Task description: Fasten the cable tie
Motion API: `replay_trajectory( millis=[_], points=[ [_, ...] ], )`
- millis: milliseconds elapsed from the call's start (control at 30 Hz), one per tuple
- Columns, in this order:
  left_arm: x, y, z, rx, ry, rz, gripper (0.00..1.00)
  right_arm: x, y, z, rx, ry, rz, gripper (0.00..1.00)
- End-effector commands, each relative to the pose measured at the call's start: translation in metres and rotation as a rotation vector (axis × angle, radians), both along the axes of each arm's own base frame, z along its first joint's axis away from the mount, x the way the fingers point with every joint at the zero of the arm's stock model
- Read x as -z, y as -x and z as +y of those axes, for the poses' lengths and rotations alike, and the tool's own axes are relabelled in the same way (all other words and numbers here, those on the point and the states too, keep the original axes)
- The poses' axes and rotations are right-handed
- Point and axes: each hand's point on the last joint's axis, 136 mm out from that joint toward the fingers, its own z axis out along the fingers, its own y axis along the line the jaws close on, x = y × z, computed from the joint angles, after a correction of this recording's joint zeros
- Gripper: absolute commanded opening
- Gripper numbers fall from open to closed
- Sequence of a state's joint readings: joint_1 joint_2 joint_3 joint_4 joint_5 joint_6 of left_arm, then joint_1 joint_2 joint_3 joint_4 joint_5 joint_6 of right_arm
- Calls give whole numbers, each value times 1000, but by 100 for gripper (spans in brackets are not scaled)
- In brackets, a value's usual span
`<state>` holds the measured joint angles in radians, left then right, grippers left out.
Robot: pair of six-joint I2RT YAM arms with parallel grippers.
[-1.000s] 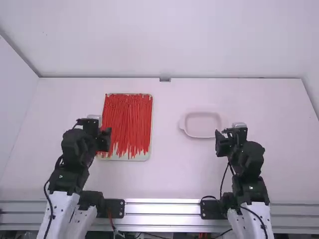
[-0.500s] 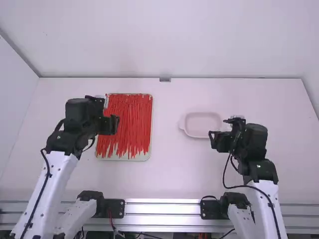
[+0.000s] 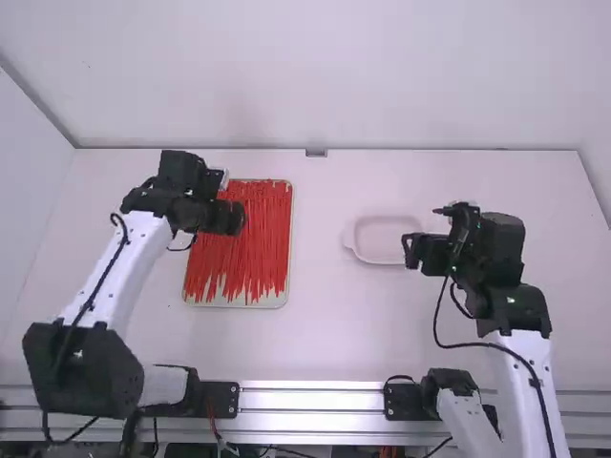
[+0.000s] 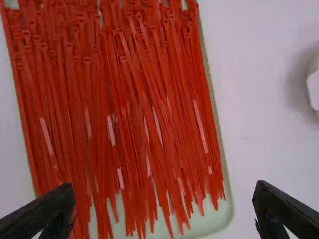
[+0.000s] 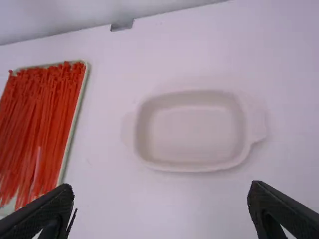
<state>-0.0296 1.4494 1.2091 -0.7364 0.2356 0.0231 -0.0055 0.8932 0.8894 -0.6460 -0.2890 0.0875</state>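
Since a second ago the left arm has stretched forward, bringing the left gripper (image 3: 225, 218), jaws spread wide, over the heap of red plastic cable ties (image 3: 250, 243), too many to count, on one pale green rectangular tray (image 3: 277, 302). The right gripper (image 3: 416, 254), equally wide and empty, has come up beside one empty white oval dish (image 3: 384, 239) on the white table (image 3: 325, 320).

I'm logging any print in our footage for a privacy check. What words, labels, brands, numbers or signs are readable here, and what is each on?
None: no word, number or sign can be read in any view.
The red cable ties, their pale tray, the white dish and the white table show no legible print.
Pale streaks on some ties are too blurred to tell whether they are print.
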Motion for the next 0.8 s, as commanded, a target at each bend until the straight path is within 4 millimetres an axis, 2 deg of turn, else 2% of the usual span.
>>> replay_trajectory(
  millis=[0,267,367,433,633,767],
  points=[
    [-3,-8,-4,10,5,-9,96,-8,-7,13,-36,-16,6,96],
    [2,-18,-5,6,11,-8,99,-3,-26,48,-144,-6,76,99],
    [4,-22,-5,-15,22,-20,99,1,-36,49,-123,2,84,99],
    [7,-24,-3,-22,24,-29,99,4,-50,44,-38,-38,95,98],
    [10,-32,-2,-36,32,-62,99,16,-51,53,-81,-39,130,98],
    [10,-35,11,-112,64,-54,99,21,-43,73,-157,-17,144,98]
  ],
)
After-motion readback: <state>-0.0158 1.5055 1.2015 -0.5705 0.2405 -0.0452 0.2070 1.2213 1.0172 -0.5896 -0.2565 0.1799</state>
